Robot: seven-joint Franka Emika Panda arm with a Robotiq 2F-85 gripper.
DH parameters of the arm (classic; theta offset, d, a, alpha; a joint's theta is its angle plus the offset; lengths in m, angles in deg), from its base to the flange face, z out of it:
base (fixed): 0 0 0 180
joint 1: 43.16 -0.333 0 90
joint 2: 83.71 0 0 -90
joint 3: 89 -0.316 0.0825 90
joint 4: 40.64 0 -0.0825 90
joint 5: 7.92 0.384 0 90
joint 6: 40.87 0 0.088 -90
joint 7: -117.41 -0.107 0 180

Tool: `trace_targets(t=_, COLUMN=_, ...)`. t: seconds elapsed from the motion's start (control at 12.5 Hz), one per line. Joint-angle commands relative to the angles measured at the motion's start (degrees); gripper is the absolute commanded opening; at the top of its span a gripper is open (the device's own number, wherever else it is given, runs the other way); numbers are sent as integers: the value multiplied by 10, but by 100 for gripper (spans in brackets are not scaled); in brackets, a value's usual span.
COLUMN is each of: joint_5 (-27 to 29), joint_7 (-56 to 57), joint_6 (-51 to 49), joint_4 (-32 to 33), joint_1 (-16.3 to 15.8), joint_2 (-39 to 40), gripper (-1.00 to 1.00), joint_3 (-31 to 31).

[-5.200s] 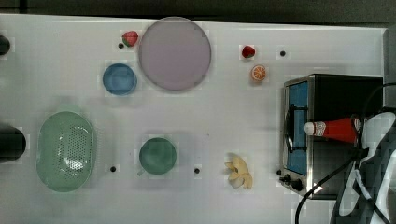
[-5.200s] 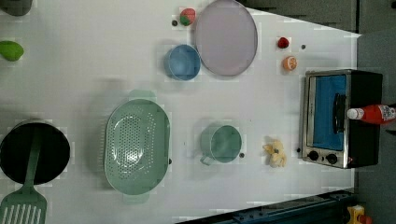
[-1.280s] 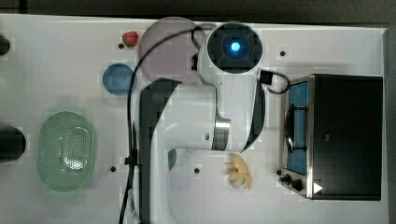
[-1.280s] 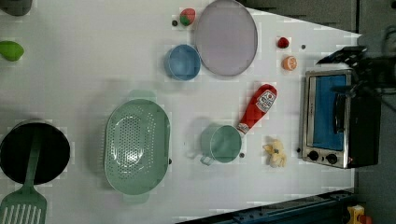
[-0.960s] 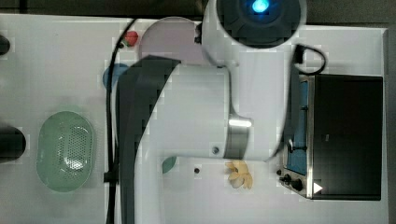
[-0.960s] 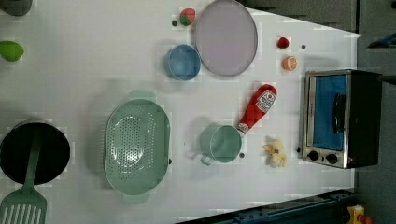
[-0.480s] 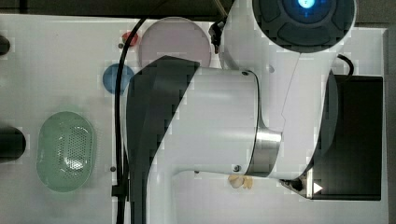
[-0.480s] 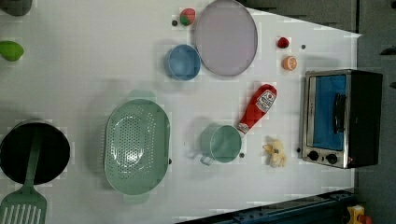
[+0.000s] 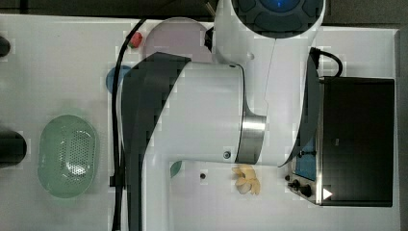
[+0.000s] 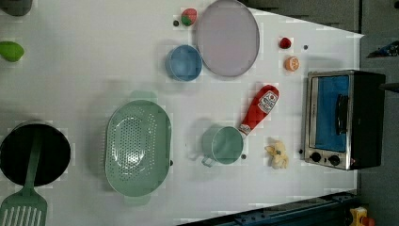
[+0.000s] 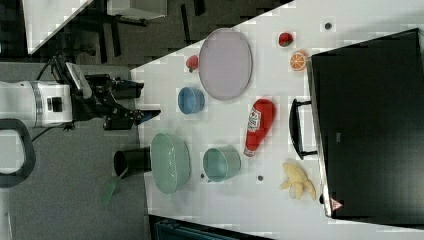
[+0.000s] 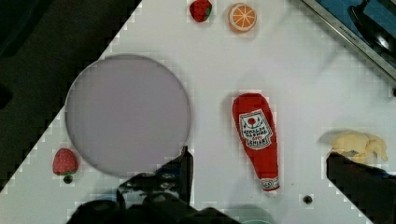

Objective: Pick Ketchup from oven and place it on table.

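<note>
Gripper [image 11: 142, 106] raised high off the table [image 10: 94, 56], fingers spread wide and empty, seen in the right view hanging well clear of everything below. Ketchup [image 10: 259, 109] lies on its side on the bare white tabletop, apart from the oven [image 10: 342, 119], between the grey plate [image 10: 227, 36] and the green cup [image 10: 222, 145]; in the left view its white cap sits just beside, possibly touching, the cup's rim. Oven door appears closed, handle across the blue glass. Judgement: placement looks complete, so remaining risk is mostly disturbance. A round-bodied bottle lying flat could roll if nudged, and the cup at its cap end is the likeliest thing to be bumped or to hold it in check; cannot tell whether the two actually touch. The arm [image 9: 202, 115] spans the middle of the top view over the plate and blue bowl [image 10: 183, 62], and a black cable [image 9: 118, 134] trails from it down the top view's left; if the arm sweeps low on retreat, the cable or a link could drag the bowl, cup or bottle. Wrist view looks straight down on the Ketchup with the plush yellow toy [image 12: 357, 144] near it and the strawberry [image 12: 65, 161] by the plate; any descent from here with jaws apart would risk striking the plate edge
</note>
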Motion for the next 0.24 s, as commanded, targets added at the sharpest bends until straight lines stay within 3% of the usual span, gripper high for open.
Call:
trace_targets(t=0.08, joint_5=15, joint_7=-14, joint_6=-4, joint_4=-13, joint_1=-7, joint_2=6, gripper=100, joint_3=9)
trace_targets(t=0.24, joint_5=15, joint_7=-14, joint_6=-4, joint_4=-13, joint_1=-7, joint_2=7, gripper=100, joint_3=9)
